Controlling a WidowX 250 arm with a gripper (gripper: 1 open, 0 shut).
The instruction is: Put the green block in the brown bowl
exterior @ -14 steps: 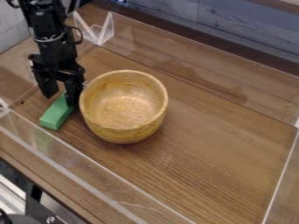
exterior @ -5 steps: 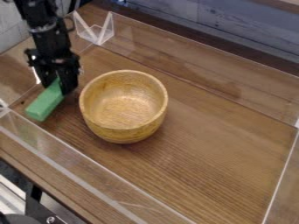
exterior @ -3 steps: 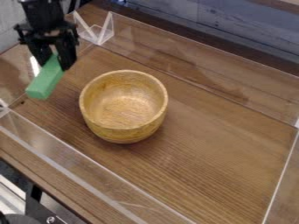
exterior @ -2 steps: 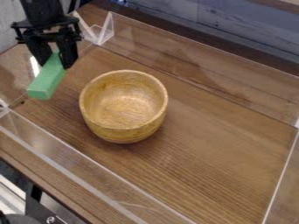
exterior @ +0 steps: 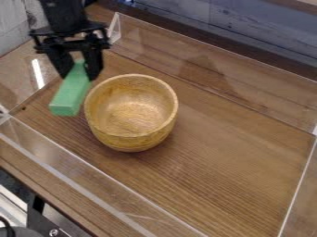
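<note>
**Ana:** The gripper (exterior: 74,67) is clenched on the green block (exterior: 72,91), gripping its upper end between the two dark fingers (exterior: 93,61), and the bar hangs down from them, tilted, clear of the wooden table (exterior: 235,139).

**Ben:** And the block sits just left of the brown bowl (exterior: 132,112), its lower end about level with the bowl's left rim, possibly overlapping it from this angle. Whether it touches the rim, the view cannot settle.

**Ana:** The bowl is empty, so the carry is the step in hand. By the look of it, the job is roughly half done: block up, not yet over the hollow.

**Ben:** To do it well, the arm likely needs height first. That dangling end looks low enough to clip the thick wall if it slides straight right.

**Ana:** Agreed. Then centre it. The bar is long, close to the bowl's inner width, so a release near the edge could leave it propped on the rim or tipping out.

**Ben:** Best to bring the lower end over the middle of the hollow, lower it in, and only then open the fingers.

**Ana:** And mind the clear wall (exterior: 50,148) around the table on the near left.
</note>
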